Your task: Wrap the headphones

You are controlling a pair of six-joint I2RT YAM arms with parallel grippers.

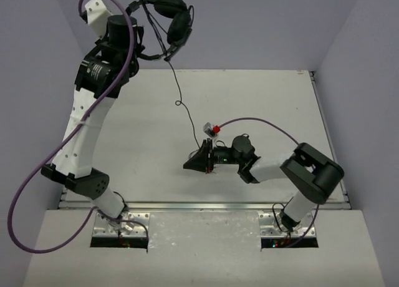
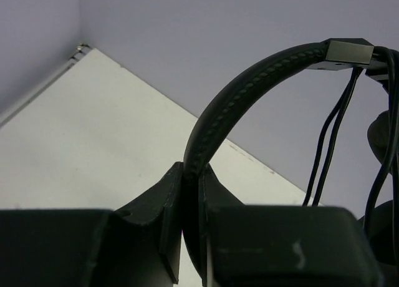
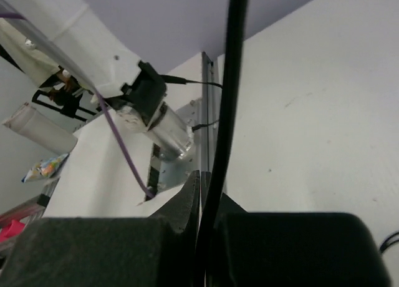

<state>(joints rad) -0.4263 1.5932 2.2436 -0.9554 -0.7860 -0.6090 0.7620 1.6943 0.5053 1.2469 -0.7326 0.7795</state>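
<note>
My left jaws are clenched on the headband (image 2: 249,81), so the headphones (image 1: 169,15) hang up high, right off their tips. My right jaws are pinched shut on the thin cable (image 3: 229,81), down low. I reckon the trick is a taut cable while looping it round the headband. Plain white surface (image 1: 262,100), lavender walls (image 1: 262,25).

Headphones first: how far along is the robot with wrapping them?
Done: the headphones are held up off the table, the left gripper shut on the headband. In hand: the right gripper pinches the cable lower down. Left: the rest of the winding; some turns of cable already cross the headphones, the rest hangs in one long loose line.
</note>
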